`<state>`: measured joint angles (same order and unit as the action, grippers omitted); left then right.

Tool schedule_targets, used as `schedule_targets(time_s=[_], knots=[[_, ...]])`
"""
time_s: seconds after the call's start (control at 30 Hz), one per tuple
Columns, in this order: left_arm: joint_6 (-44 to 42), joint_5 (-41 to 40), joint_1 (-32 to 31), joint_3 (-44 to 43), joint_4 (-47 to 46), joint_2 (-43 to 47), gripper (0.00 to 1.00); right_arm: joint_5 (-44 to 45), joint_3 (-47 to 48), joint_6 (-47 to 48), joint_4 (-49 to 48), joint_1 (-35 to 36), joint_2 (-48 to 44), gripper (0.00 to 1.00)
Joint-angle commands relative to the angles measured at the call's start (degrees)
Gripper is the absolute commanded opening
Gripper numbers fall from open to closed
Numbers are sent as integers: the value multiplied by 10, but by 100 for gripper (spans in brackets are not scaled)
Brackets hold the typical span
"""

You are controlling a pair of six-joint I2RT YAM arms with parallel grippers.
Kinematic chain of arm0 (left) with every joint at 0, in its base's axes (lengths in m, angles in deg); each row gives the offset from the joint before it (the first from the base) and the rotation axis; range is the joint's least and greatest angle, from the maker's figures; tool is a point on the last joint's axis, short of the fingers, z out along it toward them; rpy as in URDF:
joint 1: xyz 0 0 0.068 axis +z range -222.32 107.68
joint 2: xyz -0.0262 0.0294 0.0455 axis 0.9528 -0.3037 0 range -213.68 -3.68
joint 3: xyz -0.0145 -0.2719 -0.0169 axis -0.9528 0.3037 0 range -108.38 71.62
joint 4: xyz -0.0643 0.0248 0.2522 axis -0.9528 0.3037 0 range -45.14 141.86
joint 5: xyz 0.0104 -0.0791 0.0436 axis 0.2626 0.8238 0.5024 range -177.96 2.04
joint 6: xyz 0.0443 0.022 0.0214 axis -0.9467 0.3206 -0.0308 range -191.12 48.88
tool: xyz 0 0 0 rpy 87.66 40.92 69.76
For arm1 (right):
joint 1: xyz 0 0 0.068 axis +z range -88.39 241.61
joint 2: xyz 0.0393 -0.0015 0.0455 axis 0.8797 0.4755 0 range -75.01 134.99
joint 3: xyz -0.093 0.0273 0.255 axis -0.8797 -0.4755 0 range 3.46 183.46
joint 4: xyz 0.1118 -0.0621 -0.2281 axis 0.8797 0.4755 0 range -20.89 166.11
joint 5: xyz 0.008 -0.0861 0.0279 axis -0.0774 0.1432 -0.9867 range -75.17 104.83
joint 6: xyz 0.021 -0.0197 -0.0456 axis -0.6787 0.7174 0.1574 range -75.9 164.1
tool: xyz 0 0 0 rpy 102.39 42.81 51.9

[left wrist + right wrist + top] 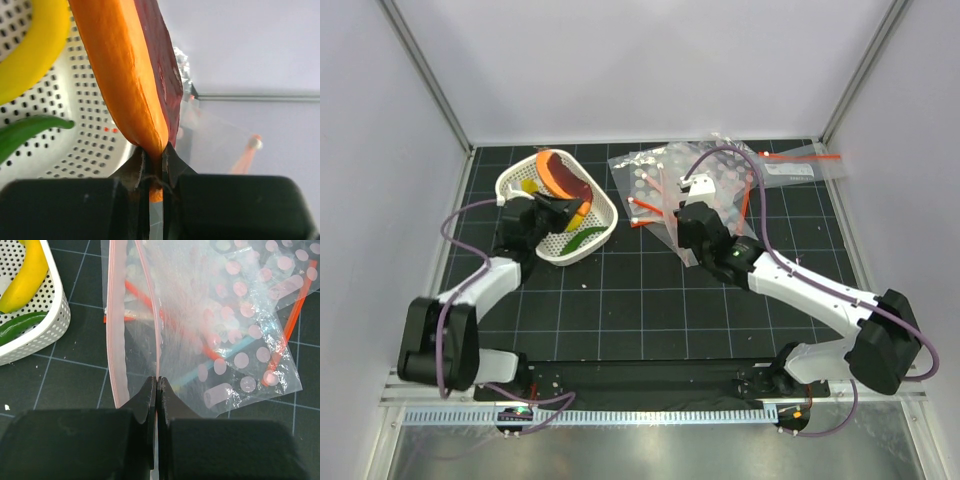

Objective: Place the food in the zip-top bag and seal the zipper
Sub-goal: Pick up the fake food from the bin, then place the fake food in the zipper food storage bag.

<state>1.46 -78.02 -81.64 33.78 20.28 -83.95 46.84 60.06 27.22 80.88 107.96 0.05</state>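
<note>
My left gripper (557, 205) is shut on one end of the orange-brown hot dog (563, 175) and holds it above the white perforated basket (608, 214). In the left wrist view the hot dog (130, 65) rises from the gripper (156, 150); a yellow banana (30, 55) and a green piece (25, 132) lie in the basket (85, 100). My right gripper (157, 382) is shut on one red zipper (156, 340) strip of the clear zip-top bag (140, 330), whose mouth stands parted. In the top view this gripper (682, 215) is at the bag (655, 195).
Polka-dot plastic packets (250, 315) with orange sticks lie under and beside the bag. Another clear bag (800, 165) lies at the back right. The basket (55, 315) is to the left of the bag. White enclosure walls surround the black grid mat (650, 290).
</note>
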Motion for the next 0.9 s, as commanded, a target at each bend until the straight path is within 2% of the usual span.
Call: schedule_targets(time_s=[0.0, 0.1, 0.23, 0.3, 0.43, 0.57, 0.7, 0.87], knots=[[-56, -27, -14, 3, 29, 92, 0, -6, 2, -4, -30, 2, -26, 1], [-79, -27, -35, 2, 69, 155, 0, -26, -5, 1, -40, 1, -33, 1], [-161, -48, -102, -2, 96, 215, 0, -60, -11, 4, -52, 1, -42, 1], [-229, -81, -150, 3, 84, 245, 0, -88, -9, -2, -48, 1, -43, 1], [-316, -92, -207, 12, 23, 258, 0, -123, -4, -20, -40, 1, -50, 1], [-324, -61, -225, -7, 34, 250, 0, -119, -9, -23, -41, 2, -59, 1], [-319, -79, -260, -42, 105, 249, 0, -92, -11, -21, -42, 1, -60, 1], [-297, -36, -291, -66, 152, 242, 0, -35, -32, -10, -67, 1, -75, 1]])
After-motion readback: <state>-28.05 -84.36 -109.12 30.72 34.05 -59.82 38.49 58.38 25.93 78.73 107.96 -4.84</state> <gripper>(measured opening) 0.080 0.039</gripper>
